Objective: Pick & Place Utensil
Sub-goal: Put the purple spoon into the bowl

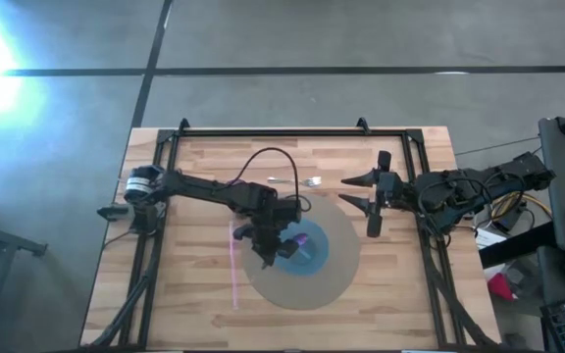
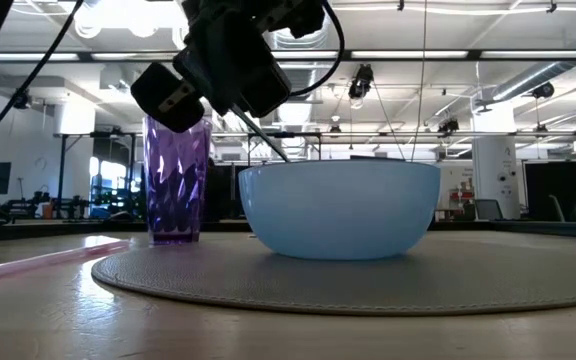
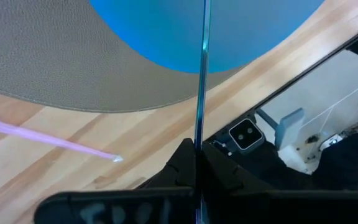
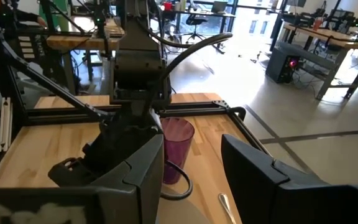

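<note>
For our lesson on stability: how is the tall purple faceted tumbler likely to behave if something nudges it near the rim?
The tall purple faceted tumbler stands upright and looks narrow for its height, so a nudge near the rim would probably tip it. It seems translucent and empty, so likely light. On its side, it would probably roll across the round grey placemat.

An industrial lab or workshop is showing: concrete floor point(image 1: 361, 39) at 12 o'clock, exposed ceiling ducts point(image 2: 488, 80), workbenches point(image 4: 328, 37) lining the hall

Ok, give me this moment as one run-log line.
left gripper: shut on thin utensil, above blue bowl | right gripper: open, empty, beside mat | fork: on table
</note>
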